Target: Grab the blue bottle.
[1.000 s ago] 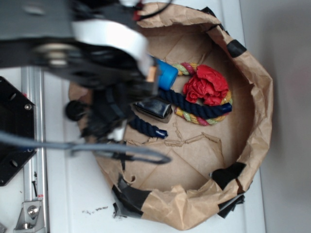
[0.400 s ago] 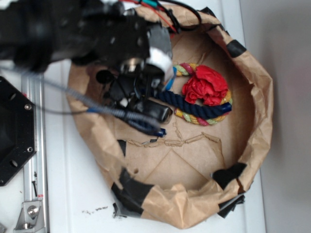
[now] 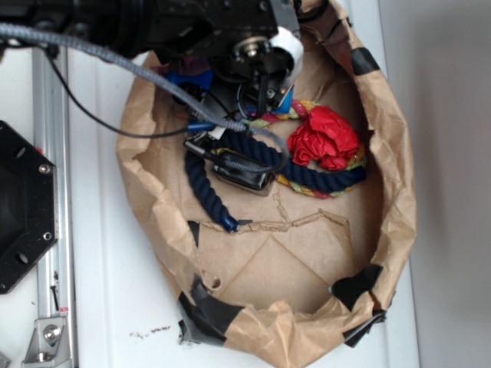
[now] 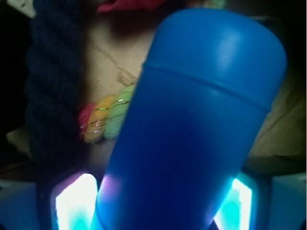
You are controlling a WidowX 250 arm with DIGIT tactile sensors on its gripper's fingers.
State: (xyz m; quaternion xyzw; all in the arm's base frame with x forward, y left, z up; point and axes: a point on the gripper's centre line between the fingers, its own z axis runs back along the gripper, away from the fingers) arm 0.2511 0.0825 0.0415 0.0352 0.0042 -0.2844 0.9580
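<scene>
The gripper is closed on the blue bottle, with a finger on each side of it. Just past the bottle's end lie a dark rope and a colorful rope. All of it sits inside a brown paper bag.

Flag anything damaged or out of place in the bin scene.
The brown paper bin is crumpled and patched with black tape along its rim. Inside, the navy rope bends around a black item. The blue bottle sits between the gripper fingers, seemingly gripped.
</scene>
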